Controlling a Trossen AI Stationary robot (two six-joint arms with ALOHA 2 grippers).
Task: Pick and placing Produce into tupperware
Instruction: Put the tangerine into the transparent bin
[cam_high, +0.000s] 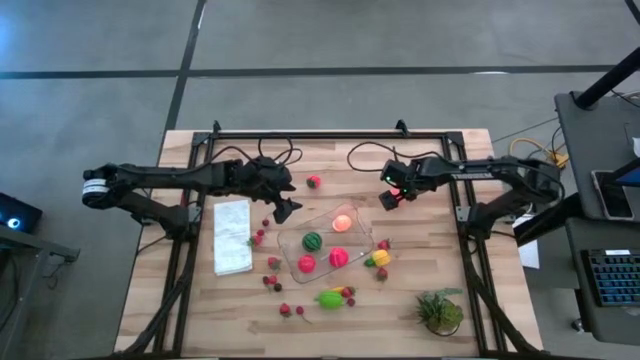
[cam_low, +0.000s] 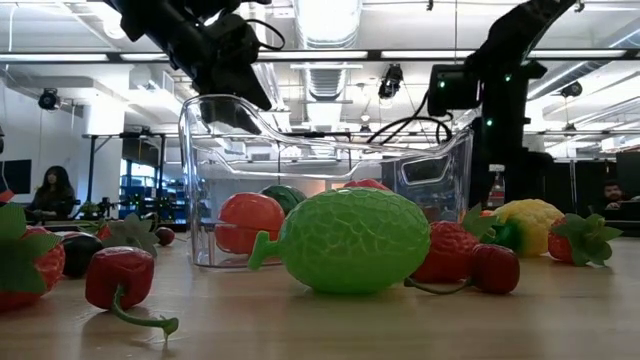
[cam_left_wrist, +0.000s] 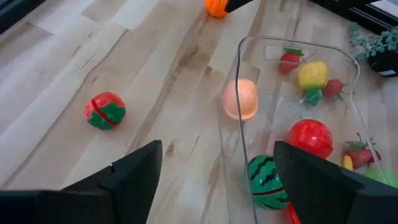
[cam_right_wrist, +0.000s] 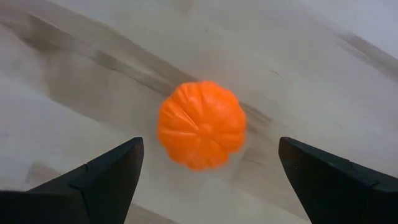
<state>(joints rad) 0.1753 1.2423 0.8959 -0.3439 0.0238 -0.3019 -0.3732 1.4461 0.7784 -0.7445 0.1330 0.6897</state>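
The clear tupperware (cam_high: 352, 240) stands mid-table and holds a striped melon (cam_high: 313, 241), a peach-coloured fruit (cam_left_wrist: 240, 98) and two red fruits (cam_high: 338, 257). My left gripper (cam_left_wrist: 217, 155) hangs open above the table by the container's left far corner, with nothing between its fingers. My right gripper (cam_right_wrist: 210, 142) points down, open, over an orange pumpkin (cam_right_wrist: 201, 124) that rests on the wood just beyond the container's far right corner; its fingers stand to either side, above it. A red fruit with green on it (cam_high: 314, 182) lies near the far edge.
Outside the container lie a lime-green melon (cam_high: 330, 298), a yellow piece (cam_high: 380, 258) and several small red berries (cam_high: 285, 310). A white folded cloth (cam_high: 233, 235) lies at the left and a leafy plant tuft (cam_high: 440, 310) at the near right.
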